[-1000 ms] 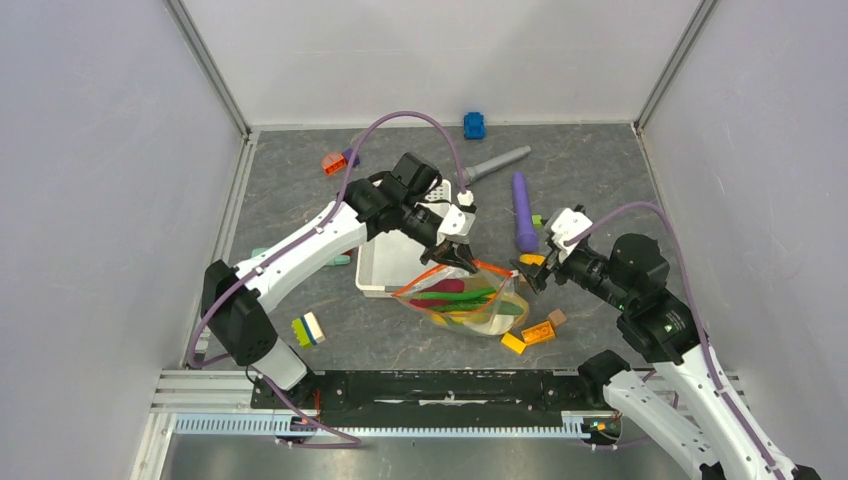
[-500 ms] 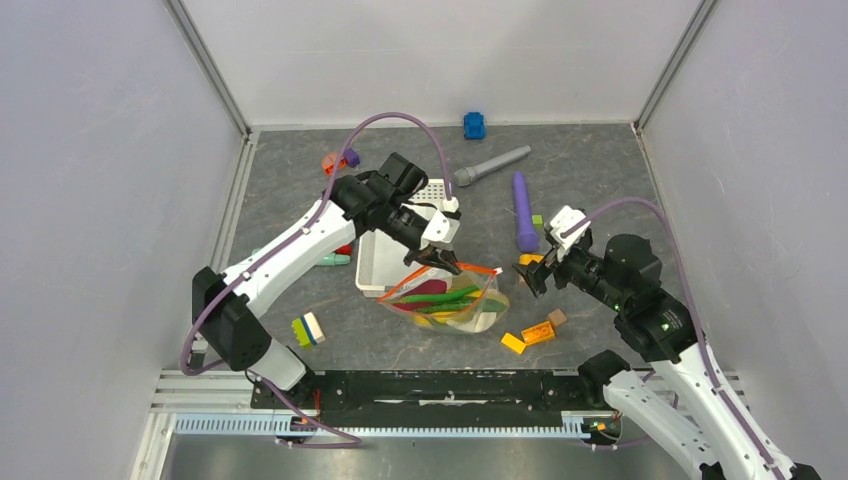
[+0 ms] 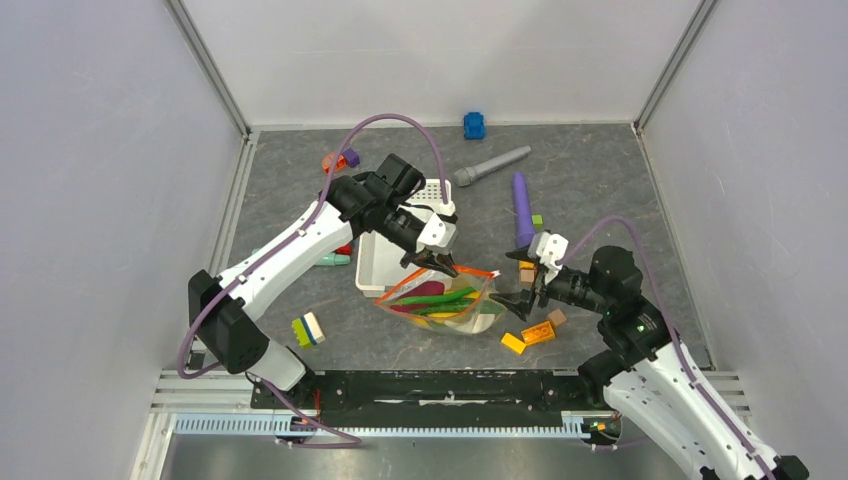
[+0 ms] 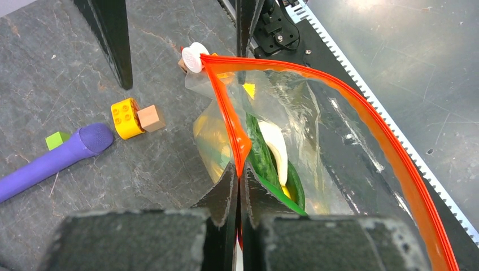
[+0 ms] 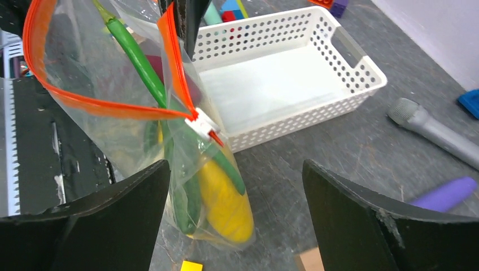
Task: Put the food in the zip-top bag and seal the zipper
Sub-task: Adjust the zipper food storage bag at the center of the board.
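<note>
While the left claw [image 4: 238, 176] pinches the orange-red zipper strip [image 4: 226, 113] of the clear plastic bag [image 4: 339, 132], the right claw [image 5: 236, 166] stands wide beside it.

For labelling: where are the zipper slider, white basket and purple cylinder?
zipper slider [image 5: 202, 125]: right wrist view, white body.
white basket [image 5: 316, 116]: right wrist view, near wall.
purple cylinder [image 4: 56, 161]: left wrist view, shaft.

The top camera is looking down on the bag [image 3: 450, 310] from afar; wrist cameras are facing it closely from opposite ends.
</note>
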`<state>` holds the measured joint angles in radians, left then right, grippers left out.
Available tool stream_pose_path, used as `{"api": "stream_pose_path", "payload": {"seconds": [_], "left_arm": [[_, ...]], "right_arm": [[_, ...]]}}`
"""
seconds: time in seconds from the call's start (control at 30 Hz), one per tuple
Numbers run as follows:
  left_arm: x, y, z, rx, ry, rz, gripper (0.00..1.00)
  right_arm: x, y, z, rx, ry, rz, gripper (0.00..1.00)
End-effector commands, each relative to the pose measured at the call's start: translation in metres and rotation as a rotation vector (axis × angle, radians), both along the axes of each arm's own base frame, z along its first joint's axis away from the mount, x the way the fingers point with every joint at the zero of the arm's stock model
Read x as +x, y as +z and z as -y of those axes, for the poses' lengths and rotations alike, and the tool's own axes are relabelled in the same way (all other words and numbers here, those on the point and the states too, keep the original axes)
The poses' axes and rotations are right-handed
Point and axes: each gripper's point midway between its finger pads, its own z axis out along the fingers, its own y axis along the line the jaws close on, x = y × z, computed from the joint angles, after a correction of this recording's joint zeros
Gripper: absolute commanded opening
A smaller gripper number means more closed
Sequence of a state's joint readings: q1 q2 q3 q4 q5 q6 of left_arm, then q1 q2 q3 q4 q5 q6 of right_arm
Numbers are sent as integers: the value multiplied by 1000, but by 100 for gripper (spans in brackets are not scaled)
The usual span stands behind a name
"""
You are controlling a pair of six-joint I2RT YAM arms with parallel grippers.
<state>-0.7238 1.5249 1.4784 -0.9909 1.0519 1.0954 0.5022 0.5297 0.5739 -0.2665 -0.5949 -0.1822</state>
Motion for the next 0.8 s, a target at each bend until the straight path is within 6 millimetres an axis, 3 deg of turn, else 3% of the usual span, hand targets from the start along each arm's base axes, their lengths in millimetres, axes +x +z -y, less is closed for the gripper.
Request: {"api": "stream_pose_path", "payload": {"seconds": [0.0, 0.33, 0.5, 0.57, 0.63, 0.73, 0.77], "left_arm": [[-6, 18, 1, -87, -52, 53, 2], [-8, 16, 1, -94, -64, 40, 2], [-9, 18, 1, -95, -62, 38, 4], [-9, 18, 1, -95, -61, 37, 10], [-9, 18, 1, -92, -59, 34, 24], [-10, 20, 0, -90, -55, 31, 74], [-10, 22, 0, -92, -52, 30, 99]], "right_arm": [[-1, 19, -19, 66, 105, 38, 92], [-16, 37, -35, 166, 246, 83, 84], [-22, 33, -37, 162, 283, 66, 64], [-22, 33, -37, 156, 284, 61, 53], [-22, 32, -37, 146, 285, 56, 40], [-22, 35, -35, 125, 286, 56, 24], [-21, 35, -35, 112, 280, 48, 21]]}}
